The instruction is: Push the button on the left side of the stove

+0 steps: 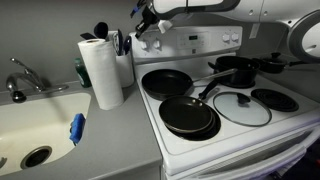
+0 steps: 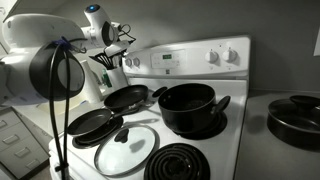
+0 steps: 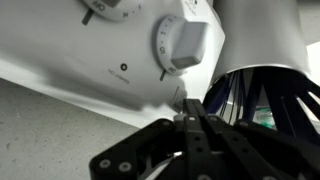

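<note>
The white stove carries black pans, and its raised back panel has round white knobs. It also shows in the other exterior view. My gripper is shut and empty, with its tip at the left end of the back panel, as both exterior views show. In the wrist view the closed fingers point at the panel's lower edge, just below a large white knob. A small round mark sits to the left of that knob. Whether the fingertips touch the panel cannot be told.
Two frying pans, a glass lid and a black pot are on the burners. A utensil holder and paper towel roll stand just left of the stove. A sink is further left.
</note>
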Robot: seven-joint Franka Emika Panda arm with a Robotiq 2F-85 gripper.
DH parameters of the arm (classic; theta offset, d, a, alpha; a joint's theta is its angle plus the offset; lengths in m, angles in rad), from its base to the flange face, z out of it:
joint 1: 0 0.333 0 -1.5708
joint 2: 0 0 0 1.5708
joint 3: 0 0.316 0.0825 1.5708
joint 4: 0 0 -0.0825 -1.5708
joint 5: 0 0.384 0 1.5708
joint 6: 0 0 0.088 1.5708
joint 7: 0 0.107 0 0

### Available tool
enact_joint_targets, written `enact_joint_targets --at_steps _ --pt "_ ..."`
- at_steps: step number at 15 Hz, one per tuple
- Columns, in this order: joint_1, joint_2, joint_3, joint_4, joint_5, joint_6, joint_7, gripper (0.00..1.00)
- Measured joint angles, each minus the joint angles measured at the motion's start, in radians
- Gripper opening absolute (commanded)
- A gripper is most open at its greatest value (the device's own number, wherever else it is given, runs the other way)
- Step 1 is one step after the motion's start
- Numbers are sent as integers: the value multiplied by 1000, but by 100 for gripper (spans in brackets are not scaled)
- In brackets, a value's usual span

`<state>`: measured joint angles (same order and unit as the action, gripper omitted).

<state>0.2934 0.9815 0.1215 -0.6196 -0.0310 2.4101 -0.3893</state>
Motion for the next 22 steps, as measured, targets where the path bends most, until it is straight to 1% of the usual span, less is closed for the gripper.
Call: enact_joint_targets --at_steps 3,8,15,22 --pt "-1 -2 -16 14 -1 -54 57 0" --pt "-12 -2 -16 29 4 -136 108 0" --pt "-11 -2 3 40 21 -142 112 0" --pt "-21 1 4 41 21 -142 112 0"
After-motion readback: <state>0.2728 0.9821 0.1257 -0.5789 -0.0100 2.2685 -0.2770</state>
